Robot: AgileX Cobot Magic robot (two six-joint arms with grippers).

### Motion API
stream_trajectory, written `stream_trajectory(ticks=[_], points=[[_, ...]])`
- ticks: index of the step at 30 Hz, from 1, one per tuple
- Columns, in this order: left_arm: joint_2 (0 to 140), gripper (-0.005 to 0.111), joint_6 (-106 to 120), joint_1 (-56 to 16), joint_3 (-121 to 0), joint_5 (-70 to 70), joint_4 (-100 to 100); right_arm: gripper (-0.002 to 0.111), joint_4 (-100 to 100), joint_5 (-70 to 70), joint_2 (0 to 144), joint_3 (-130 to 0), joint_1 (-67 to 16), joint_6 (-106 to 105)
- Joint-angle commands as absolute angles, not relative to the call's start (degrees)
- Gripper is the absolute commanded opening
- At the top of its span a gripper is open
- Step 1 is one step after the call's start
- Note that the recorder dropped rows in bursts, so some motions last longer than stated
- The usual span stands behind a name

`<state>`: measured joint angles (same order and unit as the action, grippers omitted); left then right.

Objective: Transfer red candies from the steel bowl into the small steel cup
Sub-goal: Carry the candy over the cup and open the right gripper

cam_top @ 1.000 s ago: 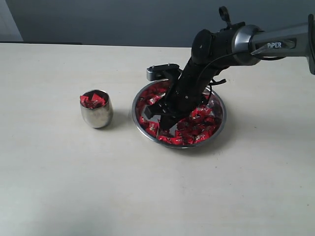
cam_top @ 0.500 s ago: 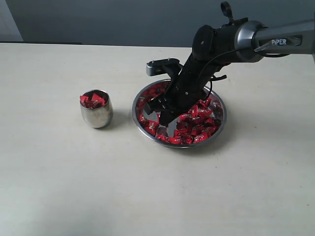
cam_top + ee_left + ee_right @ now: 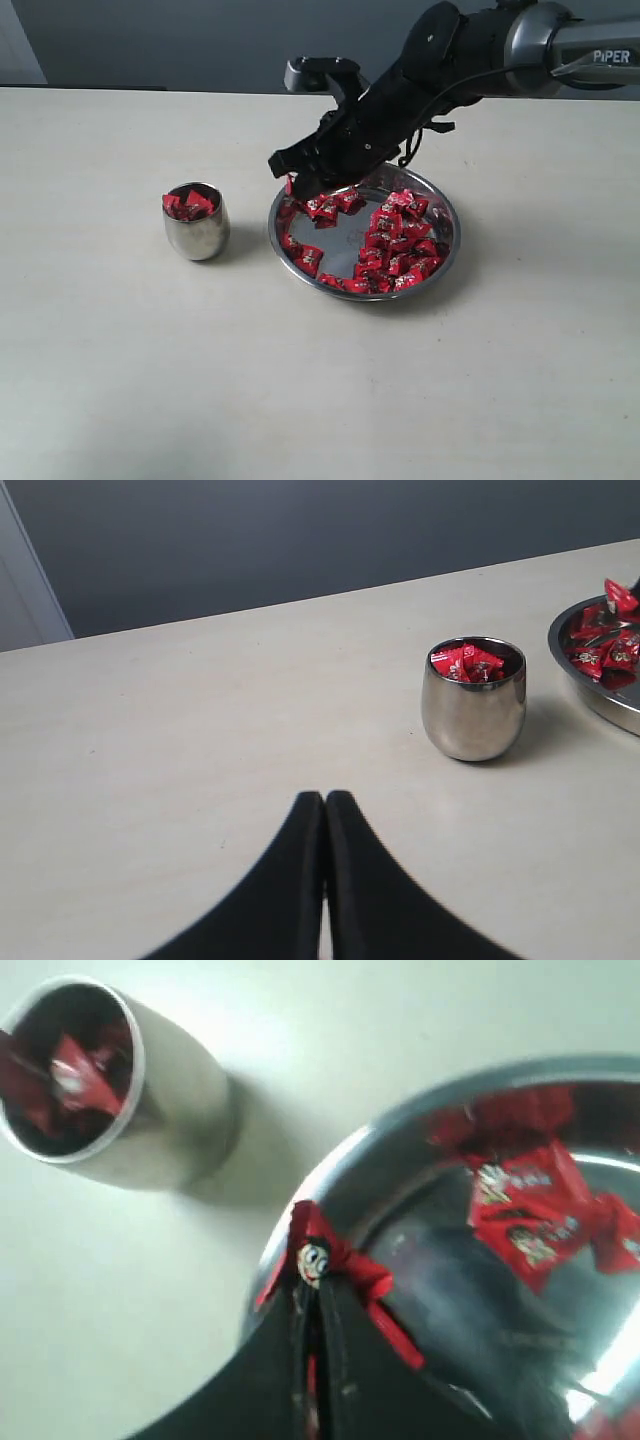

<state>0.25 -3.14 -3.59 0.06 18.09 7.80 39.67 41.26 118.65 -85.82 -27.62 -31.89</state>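
Observation:
The steel bowl (image 3: 440, 262) sits right of centre, with red candies (image 3: 400, 245) heaped on its right side and a few along its left. My right gripper (image 3: 292, 182) hangs above the bowl's left rim, shut on a red candy (image 3: 322, 1256) whose wrapper sticks out past the fingertips. The small steel cup (image 3: 196, 234) stands to the left of the bowl, apart from it, with several red candies (image 3: 188, 203) inside. My left gripper (image 3: 324, 798) is shut and empty over bare table, with the cup (image 3: 473, 714) ahead of it; the exterior view does not show it.
The pale table (image 3: 300, 380) spreads wide around the cup and bowl. A dark wall runs behind its far edge. My right arm (image 3: 450, 60) reaches in from the upper right over the bowl.
My right gripper has risen out of the bowl's candies and moved left toward the cup, carrying a red candy. The pile in the bowl has shifted, baring steel in the middle.

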Motion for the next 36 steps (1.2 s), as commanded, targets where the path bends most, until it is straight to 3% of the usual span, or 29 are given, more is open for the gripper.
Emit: stream_trajectory(ticks=[1,15,36], points=[[0.0,0.0,-3.46,-4.19,0.0,17.69,7.77,-0.001,51.2,40.33,118.15,-87.94,-28.87,-42.15],[0.0,0.0,-3.46,-4.19,0.0,17.69,7.77,-0.001,51.89,37.57,124.37,-96.51,-37.15,-43.92],[0.0,0.0,-3.46,-4.19,0.0,17.69,7.77,-0.001,46.5,35.6,125.56,-96.84,-37.19,-40.92]])
